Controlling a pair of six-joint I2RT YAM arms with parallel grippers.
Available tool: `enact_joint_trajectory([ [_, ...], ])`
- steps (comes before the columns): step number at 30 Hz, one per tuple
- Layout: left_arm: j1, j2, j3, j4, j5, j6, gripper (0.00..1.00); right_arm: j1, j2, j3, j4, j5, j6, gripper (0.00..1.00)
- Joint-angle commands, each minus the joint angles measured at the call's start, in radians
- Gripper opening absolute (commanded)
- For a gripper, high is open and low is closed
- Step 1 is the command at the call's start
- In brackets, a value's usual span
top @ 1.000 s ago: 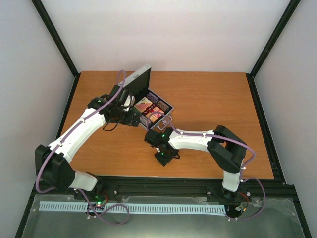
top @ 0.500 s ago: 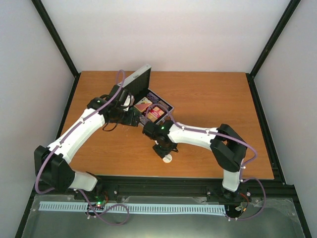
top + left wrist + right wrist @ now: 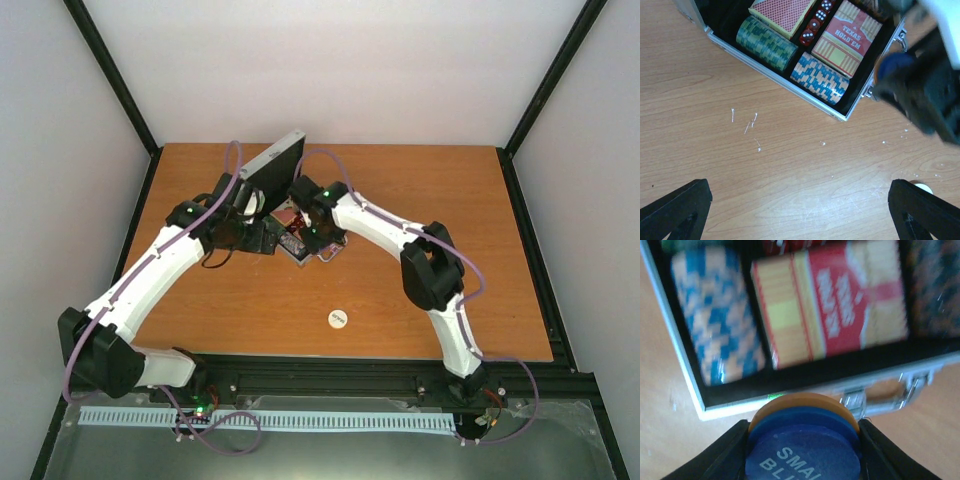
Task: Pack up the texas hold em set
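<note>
A white disc (image 3: 337,319) lies alone on the table (image 3: 450,300) near the arm bases. Farther, the left gripper (image 3: 797,192) hangs over bare wood, fingers spread wide and empty. The right gripper (image 3: 804,440) pinches 2 stacked discs, a blue disc (image 3: 802,460) against an orange disc (image 3: 805,402), just before the open case (image 3: 771,73), which holds chip stacks (image 3: 820,77), card decks (image 3: 850,37) and red dice (image 3: 814,26).

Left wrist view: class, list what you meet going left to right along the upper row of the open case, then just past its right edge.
Red-backed card deck → red dice → Texas Hold'em card box → blue disc
</note>
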Motion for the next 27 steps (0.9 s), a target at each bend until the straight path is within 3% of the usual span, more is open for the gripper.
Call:
enact_joint_trajectory([
  [1,0.008,-0.022,-0.007,-0.008,-0.02,-0.021,1.0,-0.073,0.121,0.211,-0.061,-0.048,-0.039,0.32],
  [9,0.008,-0.008,-0.013,-0.01,-0.016,-0.021,1.0,-0.106,0.317,0.482,-0.078,-0.044,-0.05,0.32],
  [18,0.008,0.039,0.005,-0.012,-0.005,0.0,1.0,-0.131,0.386,0.514,-0.041,-0.048,-0.029,0.37],
  [21,0.008,0.053,0.01,-0.009,0.0,0.009,1.0,-0.137,0.4,0.515,-0.027,-0.038,-0.027,0.46],
  [24,0.008,0.066,0.017,-0.01,0.002,0.021,1.0,-0.139,0.411,0.518,-0.02,-0.029,-0.031,0.67],
  [27,0.008,0.072,0.023,-0.012,0.002,0.032,1.0,-0.14,0.388,0.515,-0.016,-0.014,-0.032,0.75],
])
